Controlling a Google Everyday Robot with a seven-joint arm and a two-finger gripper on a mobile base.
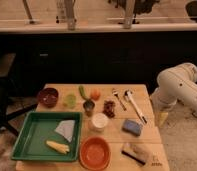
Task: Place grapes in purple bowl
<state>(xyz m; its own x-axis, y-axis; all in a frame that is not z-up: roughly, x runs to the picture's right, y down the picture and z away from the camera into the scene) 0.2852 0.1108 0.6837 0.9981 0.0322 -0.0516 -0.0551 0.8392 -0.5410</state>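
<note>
The grapes (pixel 109 108), a small dark reddish-purple cluster, lie on the wooden table (pixel 142 140) right of centre. The purple bowl (pixel 47 96) stands at the table's far left corner and looks empty. My white arm (pixel 179 87) reaches in from the right, off the table's right edge. The gripper (pixel 163 118) hangs down beside that edge, well to the right of the grapes and far from the bowl. It holds nothing that I can see.
A green tray (pixel 27 145) at front left holds a grey cloth (pixel 66 129) and a yellow item (pixel 57 146). Also there are an orange bowl (pixel 95 152), white cup (pixel 98 121), blue sponge (pixel 132 127), orange fruit (pixel 95 94), dark cup (pixel 89 105) and utensils (pixel 133 104).
</note>
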